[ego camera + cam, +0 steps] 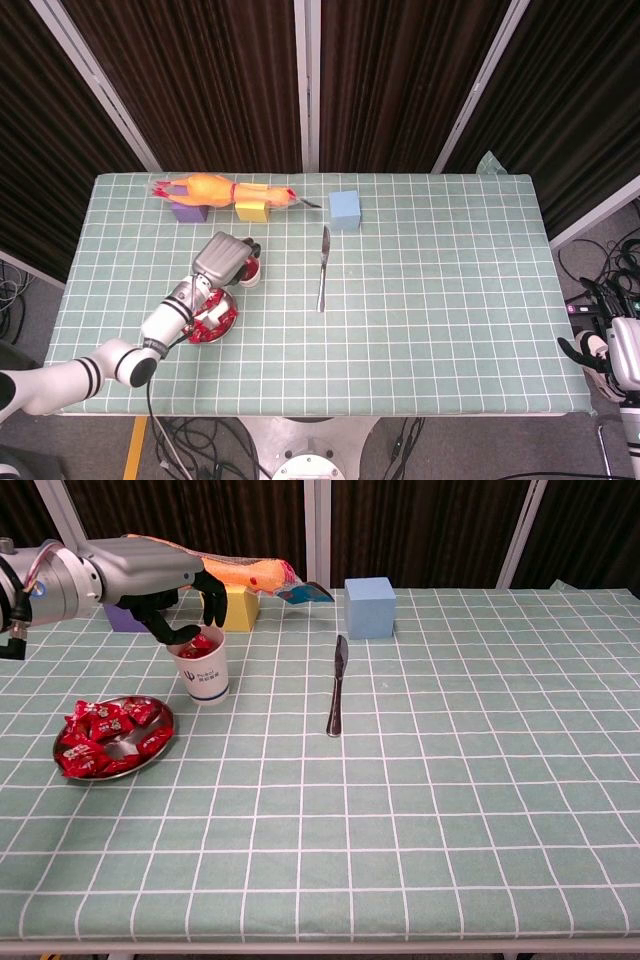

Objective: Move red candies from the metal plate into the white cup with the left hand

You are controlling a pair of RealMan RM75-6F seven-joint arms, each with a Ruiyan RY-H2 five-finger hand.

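Left hand (180, 595) hovers released, fingers spread over the white cup (203, 669); both views show red candies (198, 646) inside. Right hand (600, 345), at the table's 4 o'clock, state unclear.

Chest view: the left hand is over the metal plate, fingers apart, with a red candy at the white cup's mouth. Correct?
Not quite. In the chest view the left hand is over the white cup, not the metal plate. Its fingers are apart, and a red candy sits at the cup's mouth.

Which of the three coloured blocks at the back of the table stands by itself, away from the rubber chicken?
The blue block. The yellow block and purple block sit right against the rubber chicken; the blue one stands apart, beyond the knife.
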